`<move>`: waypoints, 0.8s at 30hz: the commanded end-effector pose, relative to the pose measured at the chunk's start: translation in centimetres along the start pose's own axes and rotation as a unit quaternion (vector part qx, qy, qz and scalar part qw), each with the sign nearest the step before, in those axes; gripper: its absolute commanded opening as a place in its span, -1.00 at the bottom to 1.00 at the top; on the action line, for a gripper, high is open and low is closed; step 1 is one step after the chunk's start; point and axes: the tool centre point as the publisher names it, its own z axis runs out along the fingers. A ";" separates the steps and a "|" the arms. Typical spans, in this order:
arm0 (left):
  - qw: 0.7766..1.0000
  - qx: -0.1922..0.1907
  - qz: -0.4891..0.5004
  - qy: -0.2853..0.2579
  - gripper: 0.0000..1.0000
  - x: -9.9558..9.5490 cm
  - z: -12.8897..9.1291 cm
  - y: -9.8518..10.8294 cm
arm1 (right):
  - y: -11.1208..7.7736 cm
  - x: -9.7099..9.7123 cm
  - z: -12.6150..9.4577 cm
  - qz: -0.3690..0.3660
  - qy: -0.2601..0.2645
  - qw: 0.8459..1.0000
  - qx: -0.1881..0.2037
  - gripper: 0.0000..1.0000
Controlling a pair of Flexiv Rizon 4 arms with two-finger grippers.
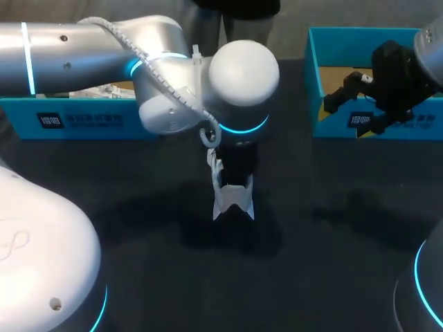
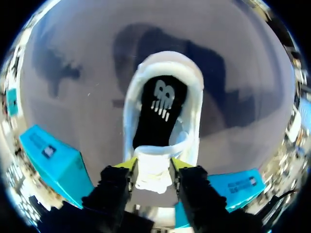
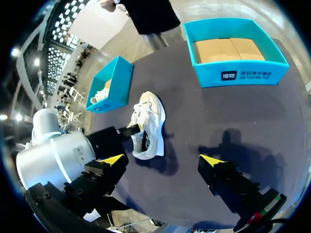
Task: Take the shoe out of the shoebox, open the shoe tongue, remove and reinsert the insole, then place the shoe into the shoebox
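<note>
My left gripper point(image 2: 153, 165) is clamped on the shoe point(image 3: 153, 124). Both yellow tips press from two sides on a white flap at the near end of the shoe's mouth, which looks like the tongue point(image 2: 151, 175) drawn up out of the opening. Ahead of my fingers the mouth gapes, and the black insole point(image 2: 158, 111) lies flat inside, ringed by the white collar.

The shoe stands on its sole near the middle of the table point(image 1: 138, 207). Its long axis runs from the far edge toward the near edge. The laced forepart points to the far edge, leaning slightly toward the far left corner, and the rounded heel points to the near edge.

My right gripper point(image 3: 162, 160) is spread wide with nothing between its fingers. In the head view it hangs above the front wall of the right shoebox point(image 3: 243, 75) at the far right corner, and that box shows a brown cardboard floor. The left shoebox point(image 3: 114, 80) sits at the far left corner with something white in it.

Both boxes are well apart from the shoe. Dark table surface shows all round the shoe: between it and each box, and from the heel out to the near edge, where my two arm bases flank the corners.
</note>
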 end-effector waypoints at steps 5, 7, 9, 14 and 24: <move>0.967 0.043 -0.248 0.022 0.58 0.4 -2.7 1.9 | 0.0 0.1 0.1 0.001 -0.001 1.000 0.000 1.00; 0.959 0.040 -0.278 0.025 0.33 0.4 -3.0 1.7 | 0.0 0.1 0.1 0.001 -0.001 1.000 0.000 1.00; 0.951 0.048 -0.304 0.028 0.44 0.3 -3.1 1.5 | 0.0 0.1 0.1 0.001 -0.001 1.000 0.000 1.00; 0.932 0.072 -0.355 0.016 1.00 0.3 -3.3 1.4 | 0.0 0.1 0.1 0.001 -0.001 1.000 0.000 1.00; 0.932 0.072 -0.355 0.016 1.00 0.3 -3.3 1.4 | 0.0 0.1 0.1 0.001 -0.001 1.000 0.000 1.00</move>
